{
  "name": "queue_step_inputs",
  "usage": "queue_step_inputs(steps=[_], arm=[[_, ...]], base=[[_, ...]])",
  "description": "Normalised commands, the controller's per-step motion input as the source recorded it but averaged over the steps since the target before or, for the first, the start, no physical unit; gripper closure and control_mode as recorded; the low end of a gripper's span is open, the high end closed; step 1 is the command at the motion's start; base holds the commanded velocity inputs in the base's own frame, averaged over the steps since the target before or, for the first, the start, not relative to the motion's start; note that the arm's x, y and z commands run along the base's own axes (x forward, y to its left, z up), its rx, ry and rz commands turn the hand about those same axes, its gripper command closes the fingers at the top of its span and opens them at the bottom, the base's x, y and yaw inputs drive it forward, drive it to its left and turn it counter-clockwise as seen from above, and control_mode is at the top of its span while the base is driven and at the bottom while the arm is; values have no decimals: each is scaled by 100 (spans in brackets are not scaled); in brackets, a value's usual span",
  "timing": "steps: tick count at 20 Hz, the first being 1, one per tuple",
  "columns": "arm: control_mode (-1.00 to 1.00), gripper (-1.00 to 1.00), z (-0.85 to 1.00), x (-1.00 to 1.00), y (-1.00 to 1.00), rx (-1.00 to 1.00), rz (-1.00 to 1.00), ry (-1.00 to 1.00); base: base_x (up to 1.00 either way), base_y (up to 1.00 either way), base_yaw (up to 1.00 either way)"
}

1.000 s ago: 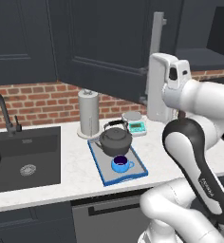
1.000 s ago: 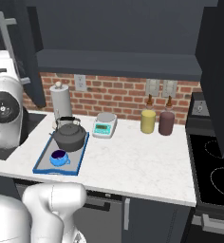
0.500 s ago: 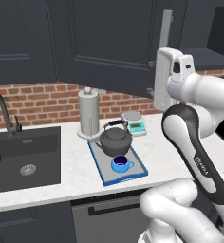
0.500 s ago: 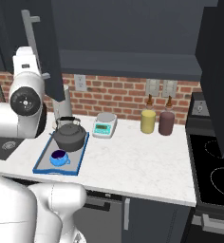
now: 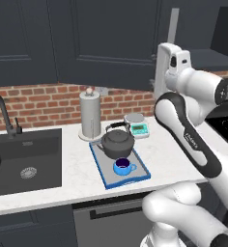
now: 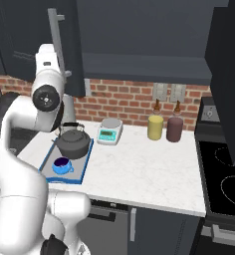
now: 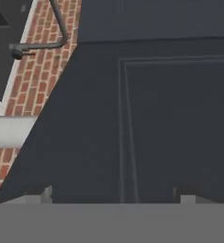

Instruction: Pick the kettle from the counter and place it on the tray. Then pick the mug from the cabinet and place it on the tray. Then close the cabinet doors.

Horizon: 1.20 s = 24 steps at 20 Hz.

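Note:
The dark grey kettle (image 5: pixel 118 143) (image 6: pixel 73 142) stands on the blue-rimmed tray (image 5: pixel 100 170) (image 6: pixel 85 162), with the blue mug (image 5: pixel 123 167) (image 6: pixel 61 165) in front of it on the same tray. My gripper (image 7: pixel 114 193) is raised high above the counter (image 6: pixel 139 169). It faces the panelled front of a navy cabinet door (image 7: pixel 156 118) at close range. Its fingertips (image 7: pixel 38 192) stand wide apart, open, with nothing between them. That door (image 6: pixel 69 45), with its grey bar handle (image 6: pixel 57 45) (image 5: pixel 173 21), stands partly swung out beside my hand.
A paper-towel roll (image 5: pixel 90 114) and a small scale (image 5: pixel 136 124) stand behind the tray. The sink (image 5: pixel 24 159) and faucet (image 5: pixel 0 108) are to the left. Yellow (image 6: pixel 155 127) and maroon (image 6: pixel 174 129) jars stand by the brick wall, with the stove (image 6: pixel 224 184) at far right.
My hand has risen and swung right, toward the cabinet door, and the door's handle has shifted right with it. Kettle, mug and tray have not moved.

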Motion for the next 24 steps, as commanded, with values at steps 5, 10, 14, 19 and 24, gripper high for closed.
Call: queue_step_inputs(steps=[5,10,14,19,24], arm=[[-100,-100,-32,96,-29,-8,-1,0],[-100,-100,-33,97,-20,-11,-1,0],[-100,-100,-20,83,-3,-11,0,0],[-100,-100,-6,56,0,-1,0,0],[-100,-100,-15,46,1,0,0,0]], base=[[0,0,0],[0,0,0],[0,0,0],[0,0,0],[0,0,0]])
